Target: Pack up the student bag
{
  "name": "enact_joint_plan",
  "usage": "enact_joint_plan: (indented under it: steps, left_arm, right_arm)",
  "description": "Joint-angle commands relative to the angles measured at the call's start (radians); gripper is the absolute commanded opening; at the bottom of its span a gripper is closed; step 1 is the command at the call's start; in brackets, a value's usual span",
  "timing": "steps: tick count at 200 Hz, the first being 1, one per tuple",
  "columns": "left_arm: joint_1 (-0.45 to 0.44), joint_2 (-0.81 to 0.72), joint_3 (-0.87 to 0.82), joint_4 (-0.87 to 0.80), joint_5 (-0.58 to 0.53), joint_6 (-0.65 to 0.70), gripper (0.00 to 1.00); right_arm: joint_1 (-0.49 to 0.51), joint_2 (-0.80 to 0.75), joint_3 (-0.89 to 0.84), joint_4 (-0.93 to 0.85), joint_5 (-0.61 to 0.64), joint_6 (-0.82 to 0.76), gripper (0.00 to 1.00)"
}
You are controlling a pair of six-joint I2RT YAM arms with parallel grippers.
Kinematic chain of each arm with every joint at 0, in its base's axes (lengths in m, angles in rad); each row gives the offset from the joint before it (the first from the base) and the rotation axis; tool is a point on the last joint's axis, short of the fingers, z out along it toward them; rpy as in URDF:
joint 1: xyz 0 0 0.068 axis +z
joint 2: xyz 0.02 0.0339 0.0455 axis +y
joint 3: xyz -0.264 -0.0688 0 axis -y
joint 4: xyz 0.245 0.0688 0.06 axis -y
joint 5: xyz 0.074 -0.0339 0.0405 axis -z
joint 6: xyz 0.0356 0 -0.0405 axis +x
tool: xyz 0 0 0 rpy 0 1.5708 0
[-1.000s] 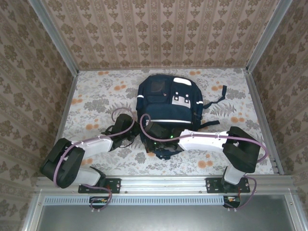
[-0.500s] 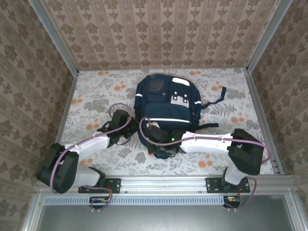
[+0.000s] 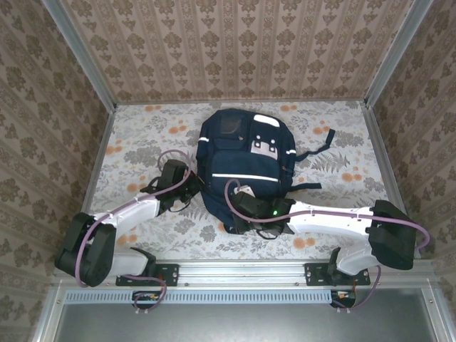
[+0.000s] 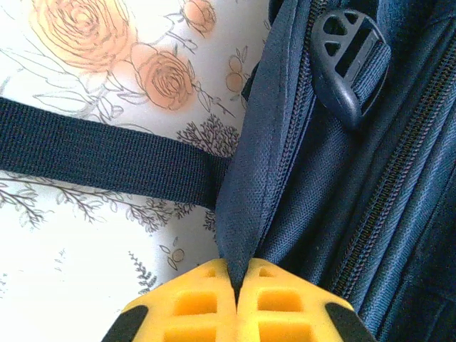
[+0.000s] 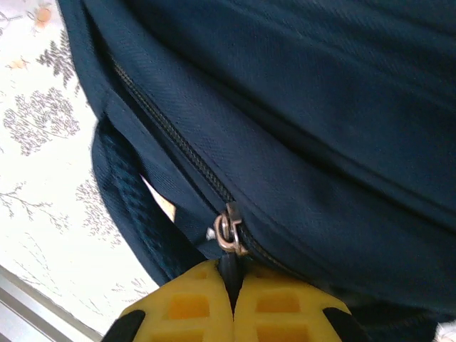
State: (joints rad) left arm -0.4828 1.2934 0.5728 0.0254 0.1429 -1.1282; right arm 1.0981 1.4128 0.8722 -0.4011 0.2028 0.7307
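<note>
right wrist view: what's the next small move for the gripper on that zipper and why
Probably draw the right gripper along the zipper track, taking the slider with it. Its jaws are shut on the pull tab, the track ahead looks closed, and the left gripper pinches a fabric edge of the student bag, bracing it.

Both arms stretch forward, left tool (image 4: 235, 288) and right tool (image 5: 233, 288) pinched closed.

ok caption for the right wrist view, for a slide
Right gripper pinching the zipper pull of the navy student bag, floral table beneath.
</note>
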Motion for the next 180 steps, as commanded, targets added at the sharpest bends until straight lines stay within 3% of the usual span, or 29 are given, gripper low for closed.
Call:
enact_joint_plan:
  steps: [1, 49, 70, 94, 118, 171, 180]
  left_arm:
    - [0.07, -0.047, 0.047, -0.052, -0.257, 0.041, 0.0]
    - [0.101, -0.039, 0.089, -0.084, -0.266, 0.065, 0.0]
    - [0.121, 0.047, 0.183, -0.093, -0.18, 0.135, 0.0]
    - [0.106, 0.198, 0.337, -0.129, 0.065, 0.185, 0.35]
    - [0.042, 0.18, 0.354, -0.218, 0.06, 0.176, 0.57]
    - [0.033, -0.098, 0.124, -0.303, 0.069, 0.021, 0.64]
    - [-0.005, -0.148, 0.097, -0.317, 0.059, 0.002, 0.64]
  right_arm:
    - [-0.007, -0.065, -0.056, -0.241, 0.097, 0.054, 0.0]
    - [-0.073, -0.139, -0.148, -0.258, 0.134, 0.1, 0.0]
    - [-0.095, -0.154, -0.162, -0.221, 0.11, 0.087, 0.0]
    - [-0.095, -0.137, -0.128, -0.101, 0.028, 0.049, 0.0]
    - [-0.096, -0.081, -0.044, -0.012, -0.018, 0.032, 0.0]
    - [-0.13, 0.067, 0.094, 0.164, -0.181, 0.075, 0.0]
    - [-0.132, 0.094, 0.11, 0.186, -0.202, 0.082, 0.0]
